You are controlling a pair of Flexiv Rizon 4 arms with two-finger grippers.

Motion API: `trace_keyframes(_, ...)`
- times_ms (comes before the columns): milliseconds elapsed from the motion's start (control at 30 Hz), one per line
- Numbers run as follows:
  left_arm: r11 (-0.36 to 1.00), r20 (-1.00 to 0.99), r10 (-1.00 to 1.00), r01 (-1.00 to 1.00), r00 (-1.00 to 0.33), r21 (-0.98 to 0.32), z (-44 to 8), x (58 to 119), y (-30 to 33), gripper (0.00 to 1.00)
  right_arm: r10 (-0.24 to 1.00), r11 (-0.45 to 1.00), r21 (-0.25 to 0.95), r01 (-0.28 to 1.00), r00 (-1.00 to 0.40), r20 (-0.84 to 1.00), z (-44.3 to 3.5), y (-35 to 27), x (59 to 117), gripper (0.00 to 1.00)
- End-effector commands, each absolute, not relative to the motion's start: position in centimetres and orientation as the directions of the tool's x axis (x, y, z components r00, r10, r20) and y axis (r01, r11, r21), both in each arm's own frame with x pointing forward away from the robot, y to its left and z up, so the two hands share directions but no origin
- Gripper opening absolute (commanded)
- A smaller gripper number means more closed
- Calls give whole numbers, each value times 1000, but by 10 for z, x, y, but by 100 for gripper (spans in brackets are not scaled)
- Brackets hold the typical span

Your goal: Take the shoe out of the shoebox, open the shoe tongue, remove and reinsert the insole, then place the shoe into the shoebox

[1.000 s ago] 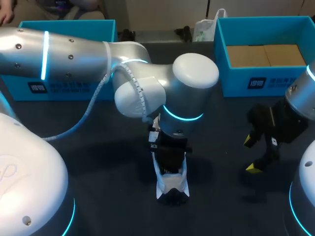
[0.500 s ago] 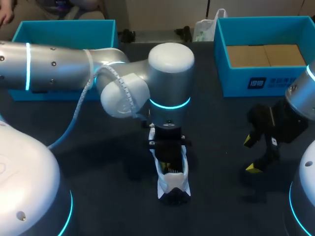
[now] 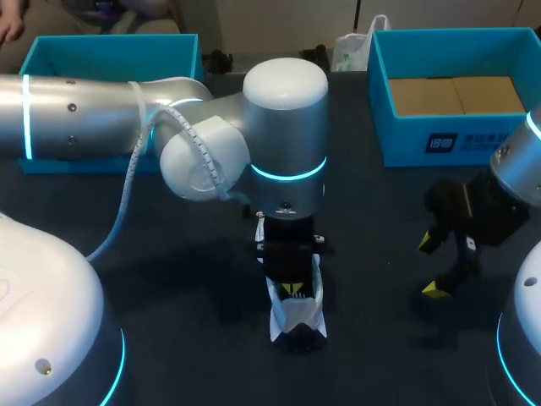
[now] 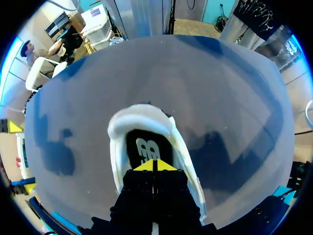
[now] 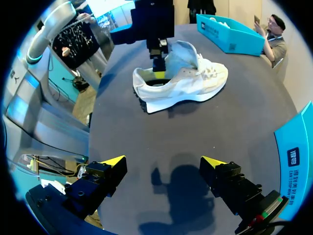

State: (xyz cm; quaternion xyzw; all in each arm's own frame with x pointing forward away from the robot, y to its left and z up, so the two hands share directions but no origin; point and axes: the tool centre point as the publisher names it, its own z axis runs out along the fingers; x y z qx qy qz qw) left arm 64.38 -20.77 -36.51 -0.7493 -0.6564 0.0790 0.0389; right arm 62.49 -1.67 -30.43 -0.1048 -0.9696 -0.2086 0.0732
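One white low-top sneaker (image 3: 296, 320) stands near the middle of the dark table (image 3: 372, 254), well apart from the open blue cardboard shoebox (image 3: 439, 139) at the far right. The left gripper (image 4: 153, 165) reaches down into the sneaker's opening, its yellow tips pressed together just above the black insole (image 4: 144, 147); whether they pinch anything cannot be told. The right gripper (image 5: 162, 161) hovers beside the sneaker, well clear of it, with its fingers spread wide and nothing between them.

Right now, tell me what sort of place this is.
Likely a robotics lab workcell: my left arm and right arm stand over a dark table, with a white shoe and a blue shoebox on it.
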Motion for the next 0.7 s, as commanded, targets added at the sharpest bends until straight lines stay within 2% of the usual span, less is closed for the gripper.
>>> trace_keyframes(33, -144, -88, 988, 974, 130, -173, -378, 634, -214, 0, 174, 891, 389, 234, -968, 183, -304, -17, 623, 100)
trace_keyframes(267, -142, -85, 988, 968, 127, -205, -402, 628, -227, 0, 174, 891, 389, 234, -968, 183, -304, -17, 623, 100)
trace_keyframes(700, -93, -50, 995, 986, 87, -136, -404, 646, -211, 0, 174, 891, 389, 234, -968, 183, -304, -17, 623, 100)
